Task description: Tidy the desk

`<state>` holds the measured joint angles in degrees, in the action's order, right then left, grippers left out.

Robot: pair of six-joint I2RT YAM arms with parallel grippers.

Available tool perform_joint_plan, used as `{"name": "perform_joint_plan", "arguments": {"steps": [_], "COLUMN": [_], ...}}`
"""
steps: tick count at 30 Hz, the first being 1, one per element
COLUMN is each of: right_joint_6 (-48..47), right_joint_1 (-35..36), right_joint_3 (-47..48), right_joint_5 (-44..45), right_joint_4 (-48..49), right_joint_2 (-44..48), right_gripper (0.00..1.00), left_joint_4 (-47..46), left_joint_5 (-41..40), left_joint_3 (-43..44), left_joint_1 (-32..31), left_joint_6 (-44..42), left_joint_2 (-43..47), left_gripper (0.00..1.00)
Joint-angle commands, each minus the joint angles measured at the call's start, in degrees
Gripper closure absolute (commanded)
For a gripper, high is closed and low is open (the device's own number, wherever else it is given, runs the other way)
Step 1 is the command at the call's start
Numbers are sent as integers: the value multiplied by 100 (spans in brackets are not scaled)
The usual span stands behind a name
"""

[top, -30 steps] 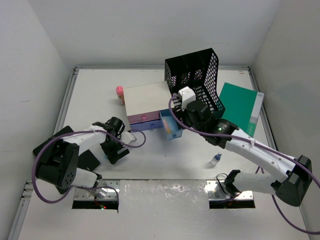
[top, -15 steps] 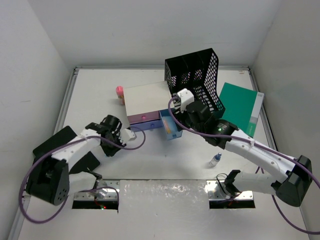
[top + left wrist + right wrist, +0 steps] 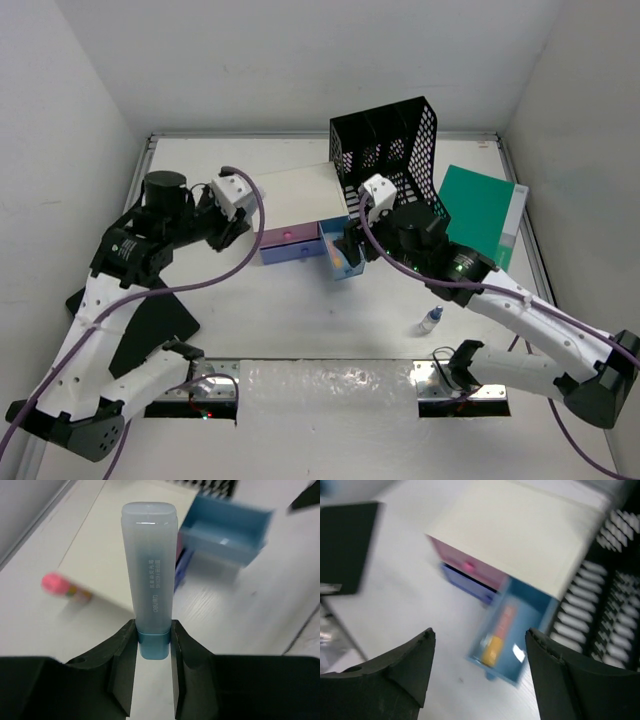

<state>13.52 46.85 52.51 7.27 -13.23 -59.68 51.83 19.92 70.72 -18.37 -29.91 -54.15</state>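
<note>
The desk (image 3: pixel 300 310) is a white tabletop. My left gripper (image 3: pixel 152 630) is shut on a blue marker (image 3: pixel 150 570) with a frosted cap, which sticks out ahead of the fingers. In the top view the left gripper (image 3: pixel 232 226) hangs raised by the left end of the cream-topped drawer box (image 3: pixel 295 190). My right gripper (image 3: pixel 480 635) stands open and holds nothing, above the pulled-out blue drawer (image 3: pixel 520 630), which holds orange and yellow items. From above, the right gripper (image 3: pixel 350 245) is over that drawer (image 3: pixel 343 262).
A black mesh file holder (image 3: pixel 395 150) stands behind the box and a green folder (image 3: pixel 480 215) lies at the right. A small bottle (image 3: pixel 430 320) is at the front right and black notebooks (image 3: pixel 150 325) at the front left. A pink item (image 3: pixel 57 585) lies left of the box.
The left gripper has shut on the marker down near the front left. It then rose and swung back toward the drawer box. The right gripper has shifted slightly over the blue drawer.
</note>
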Motion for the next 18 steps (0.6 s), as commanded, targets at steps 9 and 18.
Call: {"name": "perform_joint_plan", "arguments": {"steps": [9, 18], "right_joint_6": [-807, -605], "right_joint_1": [26, 43], "right_joint_3": [680, 1103], "right_joint_5": [-3942, -4208], "right_joint_4": [2519, 2844], "right_joint_2": [-412, -984], "right_gripper": [14, 16], "left_joint_4": [-2282, -2187], "left_joint_5": [4125, 4353], "left_joint_3": [-454, -436], "left_joint_1": [-299, -316], "left_joint_6": [908, 627], "left_joint_2": [-334, -210], "left_gripper": [100, 100]}}
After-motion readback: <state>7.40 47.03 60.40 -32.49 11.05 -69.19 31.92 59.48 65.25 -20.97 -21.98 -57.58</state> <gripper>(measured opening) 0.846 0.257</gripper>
